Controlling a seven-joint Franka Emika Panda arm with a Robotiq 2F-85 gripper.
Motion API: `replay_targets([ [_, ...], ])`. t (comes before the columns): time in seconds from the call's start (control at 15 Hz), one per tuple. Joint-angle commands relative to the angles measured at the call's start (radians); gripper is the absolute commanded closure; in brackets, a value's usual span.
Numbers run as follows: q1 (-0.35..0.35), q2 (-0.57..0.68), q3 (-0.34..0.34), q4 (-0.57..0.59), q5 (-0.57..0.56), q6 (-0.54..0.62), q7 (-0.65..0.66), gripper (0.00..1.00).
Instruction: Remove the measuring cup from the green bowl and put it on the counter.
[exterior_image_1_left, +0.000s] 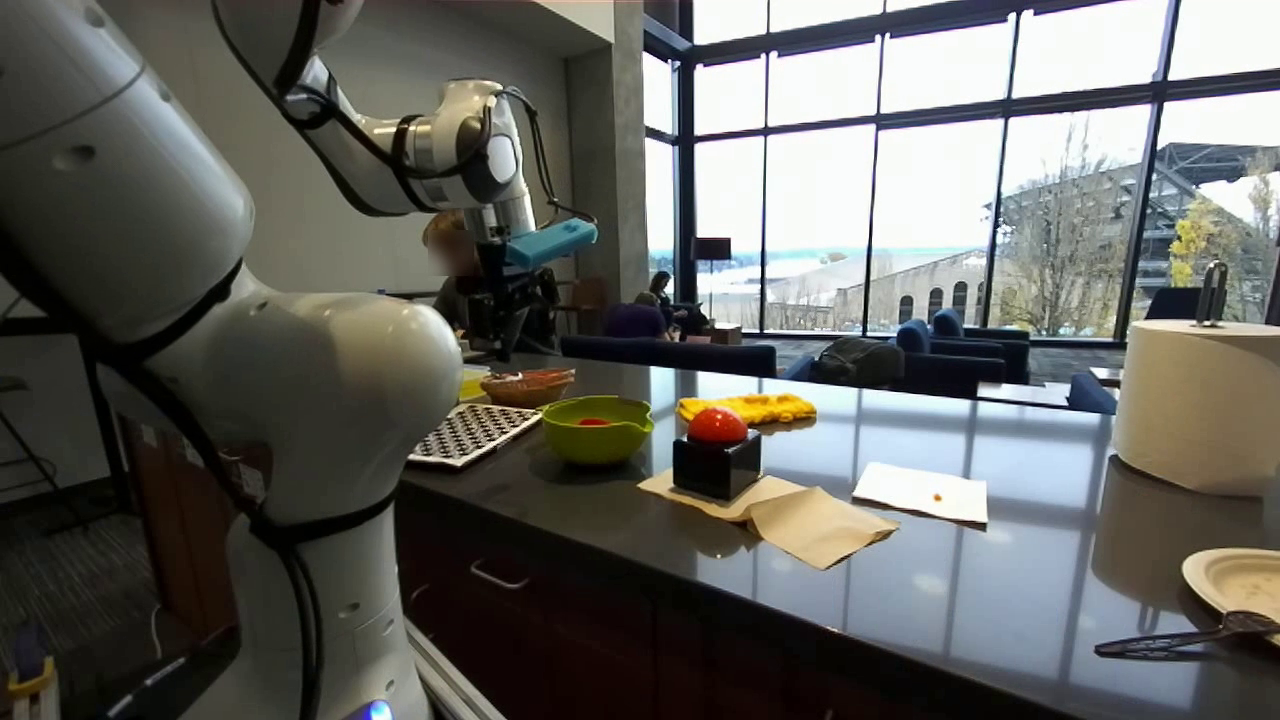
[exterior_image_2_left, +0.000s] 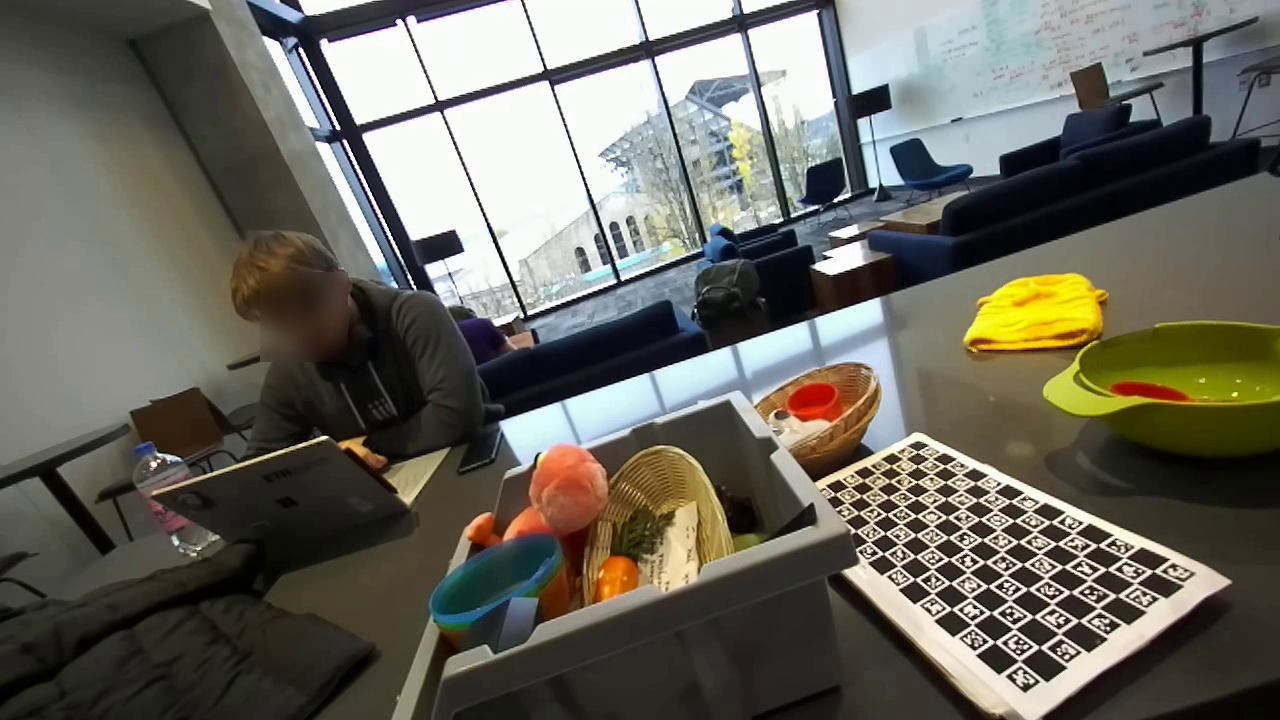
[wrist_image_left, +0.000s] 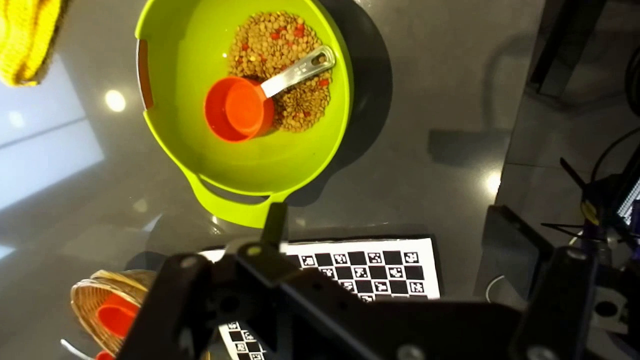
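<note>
In the wrist view, note the cup (wrist_image_left: 239, 109) lying inside the bowl (wrist_image_left: 245, 162), with its handle (wrist_image_left: 297, 72) across the grains (wrist_image_left: 272, 47) and ending near the bowl's wall. See the gripper (wrist_image_left: 392, 217) spread wide, with nothing between its jaws and not around the cup. In an exterior view, find the gripper raised above the counter (exterior_image_1_left: 930, 570), apart from the bowl; make out only a little of the cup, as a red patch within the rim. In an exterior view, find the cup partly hidden behind the bowl's rim, and not to be confused with the red piece (exterior_image_2_left: 815, 402) in the basket (exterior_image_2_left: 835, 450); look there in vain for the gripper. Judge the removal as not yet begun. Count as left, by the same judgement, the approach, the grasp, the lift over the rim and the setting down on the counter.
</note>
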Motion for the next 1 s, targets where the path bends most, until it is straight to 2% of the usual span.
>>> replay_targets([
  [0.0,-0.030,0.005,0.031,0.001,0.031,0.001,-0.029,0.00],
  [0.47,-0.035,0.015,0.025,0.002,0.029,0.027,-0.051,0.00],
  [0.93,-0.048,0.067,-0.028,0.002,0.040,0.190,-0.171,0.00],
])
